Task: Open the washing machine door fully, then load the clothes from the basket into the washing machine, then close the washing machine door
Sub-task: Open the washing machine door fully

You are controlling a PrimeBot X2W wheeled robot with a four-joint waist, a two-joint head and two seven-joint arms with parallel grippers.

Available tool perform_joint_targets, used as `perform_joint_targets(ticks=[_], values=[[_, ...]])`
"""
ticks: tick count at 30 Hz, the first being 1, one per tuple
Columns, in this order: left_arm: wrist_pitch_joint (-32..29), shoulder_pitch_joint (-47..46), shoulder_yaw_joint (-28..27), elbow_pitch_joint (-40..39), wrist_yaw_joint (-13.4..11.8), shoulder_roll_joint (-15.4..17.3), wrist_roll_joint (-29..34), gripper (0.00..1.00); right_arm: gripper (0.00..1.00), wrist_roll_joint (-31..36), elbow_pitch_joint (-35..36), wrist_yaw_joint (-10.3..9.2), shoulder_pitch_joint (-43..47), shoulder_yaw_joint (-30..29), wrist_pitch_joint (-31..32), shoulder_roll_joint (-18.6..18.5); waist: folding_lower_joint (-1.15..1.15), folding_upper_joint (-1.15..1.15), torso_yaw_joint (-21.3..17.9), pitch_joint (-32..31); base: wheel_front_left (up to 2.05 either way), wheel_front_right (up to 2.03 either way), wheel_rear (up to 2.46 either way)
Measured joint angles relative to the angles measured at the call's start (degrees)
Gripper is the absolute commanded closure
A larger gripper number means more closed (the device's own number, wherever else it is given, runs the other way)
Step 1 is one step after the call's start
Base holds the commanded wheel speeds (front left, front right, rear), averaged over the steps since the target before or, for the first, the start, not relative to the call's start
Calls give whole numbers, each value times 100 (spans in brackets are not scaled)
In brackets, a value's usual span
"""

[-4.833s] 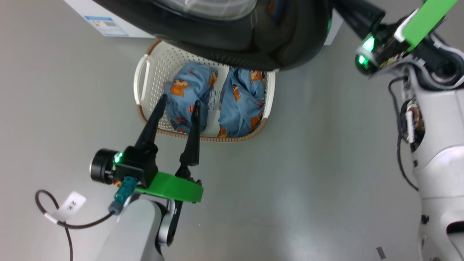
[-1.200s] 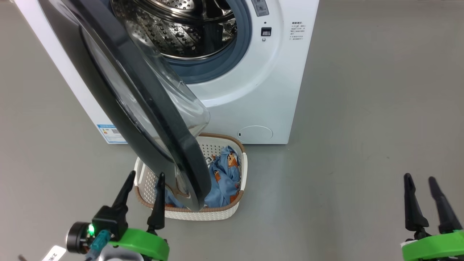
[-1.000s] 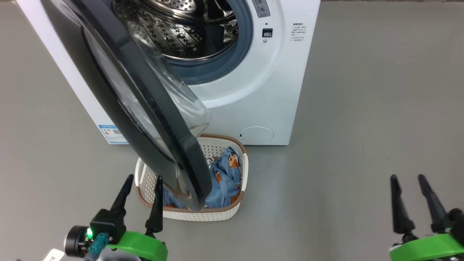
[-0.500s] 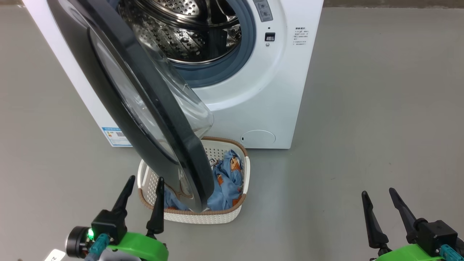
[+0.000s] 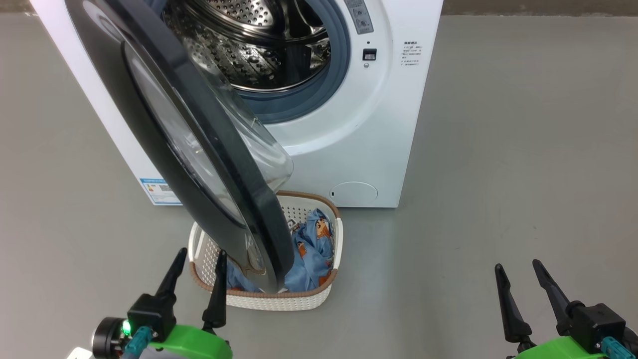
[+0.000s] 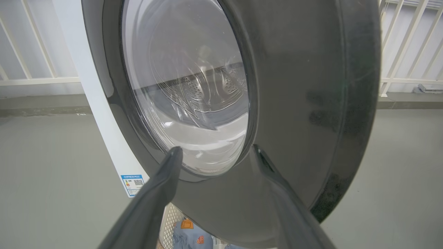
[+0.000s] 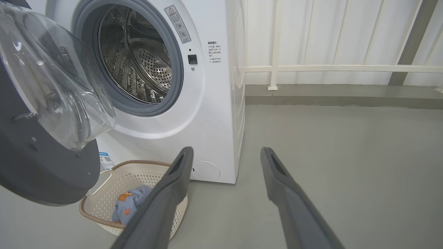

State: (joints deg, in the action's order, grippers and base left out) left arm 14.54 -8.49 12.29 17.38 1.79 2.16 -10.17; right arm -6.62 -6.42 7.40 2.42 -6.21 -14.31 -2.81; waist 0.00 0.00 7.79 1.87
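Note:
The white washing machine (image 5: 359, 129) (image 7: 207, 114) stands ahead with its steel drum (image 5: 249, 45) exposed. Its black-rimmed glass door (image 5: 199, 149) (image 6: 277, 103) (image 7: 41, 114) hangs partly open, swung out over the basket (image 5: 299, 298) (image 7: 100, 204) on the floor. Blue printed clothes (image 5: 311, 249) (image 7: 129, 204) lie in the basket, partly hidden by the door. My left gripper (image 5: 202, 257) (image 6: 214, 150) is open, just in front of the door's outer face and the basket's near left corner, holding nothing. At the lower right, my right gripper (image 5: 518, 267) (image 7: 225, 150) is open and empty over the bare floor.
Grey floor (image 5: 498, 174) spreads to the right of the machine. A white railing and wall (image 7: 328, 65) run behind it, with a low kerb along the floor's far edge. A blue energy sticker (image 5: 157, 192) sits on the machine's left side.
The right gripper has shifted lower in the head view. The head view has swung up from the basket to the machine. The left gripper and the door stand almost as before.

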Motion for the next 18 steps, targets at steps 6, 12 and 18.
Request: perform_joint_targets(ticks=[6, 12, 18], values=[[0, 0, 14, 7, -1, 0, -1, 94, 0, 9, -4, 0, 0, 5, 0, 9, 0, 0, 2, 7, 0, 0, 0], [0, -1, 33, 34, -1, 0, -9, 100, 0, 52, -4, 0, -1, 31, 0, 11, 0, 0, -8, 36, 0, 0, 0], [0, -14, 42, 49, -9, 0, -9, 100, 0, 59, 3, 0, -1, 34, 0, 12, 0, 0, 16, 80, 0, 0, 0]])
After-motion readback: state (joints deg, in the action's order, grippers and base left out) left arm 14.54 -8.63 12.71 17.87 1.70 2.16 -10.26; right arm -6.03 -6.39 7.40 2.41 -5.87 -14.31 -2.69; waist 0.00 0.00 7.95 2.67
